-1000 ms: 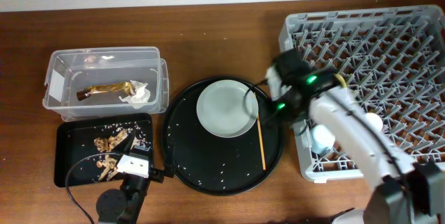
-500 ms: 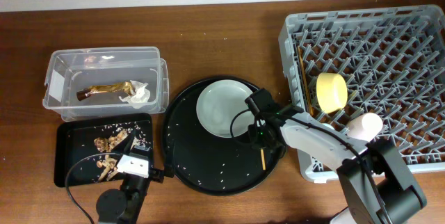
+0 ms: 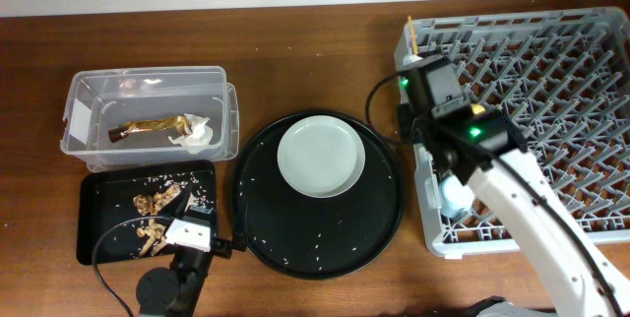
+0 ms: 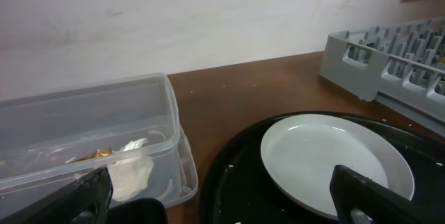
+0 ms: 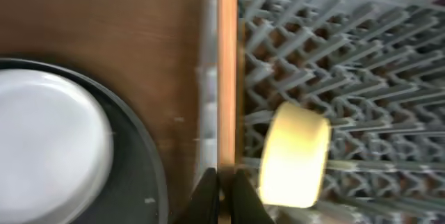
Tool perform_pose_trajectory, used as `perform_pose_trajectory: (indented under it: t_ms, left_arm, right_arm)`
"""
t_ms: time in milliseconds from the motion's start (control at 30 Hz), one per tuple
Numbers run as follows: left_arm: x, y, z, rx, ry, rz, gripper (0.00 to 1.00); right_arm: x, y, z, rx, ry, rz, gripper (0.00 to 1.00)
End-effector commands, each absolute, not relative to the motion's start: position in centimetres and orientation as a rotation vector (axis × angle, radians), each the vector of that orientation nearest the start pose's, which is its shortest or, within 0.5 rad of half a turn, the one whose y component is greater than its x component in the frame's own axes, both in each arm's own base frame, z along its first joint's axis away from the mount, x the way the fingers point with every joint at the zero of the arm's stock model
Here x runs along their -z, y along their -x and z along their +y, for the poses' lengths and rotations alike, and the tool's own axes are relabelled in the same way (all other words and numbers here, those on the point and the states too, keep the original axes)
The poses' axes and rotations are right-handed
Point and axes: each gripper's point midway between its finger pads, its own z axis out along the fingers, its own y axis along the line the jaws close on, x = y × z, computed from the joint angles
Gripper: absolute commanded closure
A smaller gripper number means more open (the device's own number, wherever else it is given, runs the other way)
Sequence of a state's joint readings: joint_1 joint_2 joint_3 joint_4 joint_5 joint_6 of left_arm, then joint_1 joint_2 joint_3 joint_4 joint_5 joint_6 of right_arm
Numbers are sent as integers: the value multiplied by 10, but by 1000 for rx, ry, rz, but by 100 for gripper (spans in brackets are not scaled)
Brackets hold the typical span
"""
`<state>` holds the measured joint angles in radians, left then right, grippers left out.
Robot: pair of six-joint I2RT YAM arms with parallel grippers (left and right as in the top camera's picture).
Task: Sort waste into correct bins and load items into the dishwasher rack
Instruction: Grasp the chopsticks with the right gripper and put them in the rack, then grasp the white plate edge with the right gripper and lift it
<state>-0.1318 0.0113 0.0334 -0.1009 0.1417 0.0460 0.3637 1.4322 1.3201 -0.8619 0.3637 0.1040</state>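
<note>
Chopstick (image 5: pixel 227 78) count came to two visible: one a thin, pale-brown wooden strip, straight and smooth, running up the right wrist view along the left rim of the dishwasher rack (image 5: pixel 334 57). The second lay behind it, in the rack. The right gripper (image 5: pixel 224 184) was clamped on the first one's lower end, over the rack's left edge. In the overhead view its tip poked out past the arm at the rack's far-left corner.

One yellow bowl (image 5: pixel 295 158) stood on its side among the pegs just beside it. One light blue cup (image 3: pixel 453 196) sat in the rack nearer the front. One grey-green plate (image 3: pixel 321 156) lay on the round black tray (image 3: pixel 295 243).

One clear tub (image 3: pixel 89 110) held one wrapper (image 3: pixel 148 126) and one tissue (image 3: pixel 197 135). One black rectangular tray (image 3: pixel 98 199) held food scraps (image 3: pixel 157 202). The left gripper (image 4: pixel 222 195) was spread wide, grasping nothing, by that tray's near edge.
</note>
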Motion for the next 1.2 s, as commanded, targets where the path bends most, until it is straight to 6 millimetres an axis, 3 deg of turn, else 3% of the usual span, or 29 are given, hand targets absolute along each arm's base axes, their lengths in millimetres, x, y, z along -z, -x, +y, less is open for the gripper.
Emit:
perform_pose_trajectory:
  t_ms: [0,67,100,200,267,300,367,433,500,567,633,700,800,867,900,933,1067,1167]
  left_arm:
    - [-160,-238,-56,169,-266,1631,1]
    - [-160,-238,-56,169,-266,1631,0]
    - [-160,-238,-56,169,-266,1631,0]
    - [-160,-238,-56,169,-266,1631,0]
    - [-159,-238,-56,168,-265,1632,0]
    - [-160,-238,-56,168,-266,1632,1]
    - [-159,-238,-56,168,-265,1632,0]
    - [-159,-238,-56,167,-265,1633,0]
    - [-159,-238,-56,167,-265,1633,0]
    - [-159,-238,-56,168,-265,1633,0]
    - [-159,-238,-56,168,-265,1633,1]
    - [-159,-238,-56,168,-265,1633,1]
    - [-159,-238,-56,168,-265,1633,1]
    - [-159,-238,-56,168,-265,1633,1]
    - [-159,-238,-56,168,-265,1633,0]
    - [-159,-238,-56,168,-265,1633,0]
    - [-159,-238,-56,168,-265,1633,0]
    - [-159,-238,-56,168,-265,1633,0]
  right_arm:
    - [-177,-382,30,404,111,2563,96]
    - [-151,-389,29,292,94,2639,95]
    - [-148,-390,28,290,92,2648,91]
    - [-155,-391,32,282,98,2631,59]
    - [-175,-381,43,249,138,2632,55]
    - [-183,-376,56,179,172,2631,54]
    - [-194,-356,108,-125,310,2639,52]
    - [-187,-331,154,-343,383,2697,51]
    - [-159,-314,177,-358,374,2786,51]
    - [-97,-299,195,-312,198,2945,48]
    - [-49,-298,193,-212,-11,3054,46]
    - [-7,-304,188,-155,-112,3118,48]
    - [18,-301,179,-107,-151,3176,62]
    - [20,-300,178,-101,-154,3182,77]
    - [20,-299,177,-94,-155,3190,91]
    - [19,-296,174,-77,-157,3202,96]
    - [-5,-300,156,-46,-206,3170,96]
    - [-61,-321,143,-143,-226,3035,96]
